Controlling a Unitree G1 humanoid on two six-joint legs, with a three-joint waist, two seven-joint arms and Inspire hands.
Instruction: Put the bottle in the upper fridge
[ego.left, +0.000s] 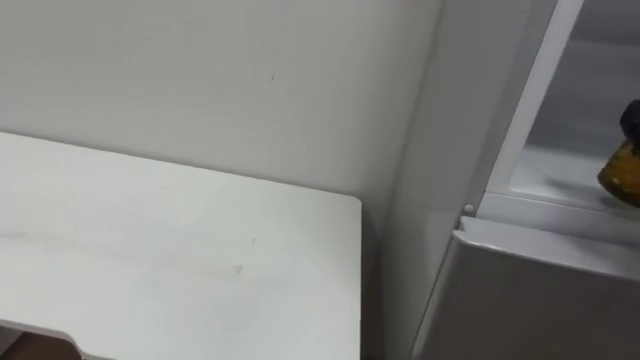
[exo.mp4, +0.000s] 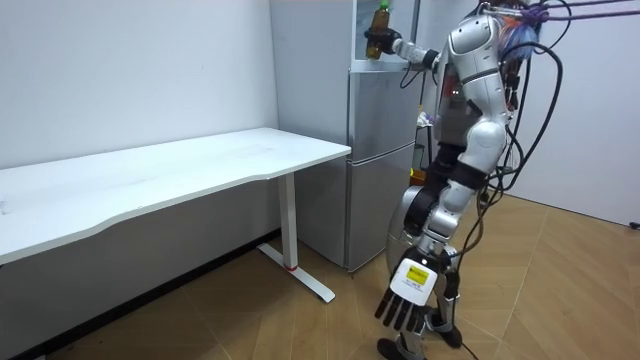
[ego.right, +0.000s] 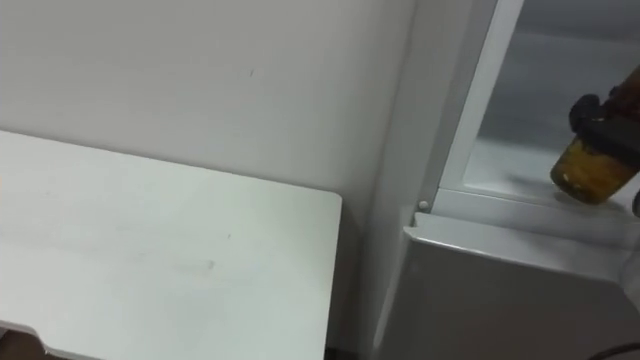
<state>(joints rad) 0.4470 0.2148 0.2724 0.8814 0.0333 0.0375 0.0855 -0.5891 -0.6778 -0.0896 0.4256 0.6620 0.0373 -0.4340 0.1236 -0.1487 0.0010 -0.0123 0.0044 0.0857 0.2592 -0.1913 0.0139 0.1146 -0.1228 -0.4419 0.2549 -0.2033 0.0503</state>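
Surface: white desk (ego.left: 200, 250) seen at 8 o'clock against a pale wall (ego.left: 250, 80), just beside the grey fridge (exo.mp4: 380, 150) at 3 o'clock | Room: wood floor (exo.mp4: 560, 280) | Container: upper compartment (ego.right: 520, 150) found open, amber bottle (ego.right: 590, 172) held at its front, clasped by the right hand (ego.right: 605, 115) | left hand (exo.mp4: 408, 290) hung low, fingers relaxed

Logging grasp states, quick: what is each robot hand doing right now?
Left robot hand: open, hanging down, empty.
Right robot hand: closed on the amber bottle, at the open upper fridge.
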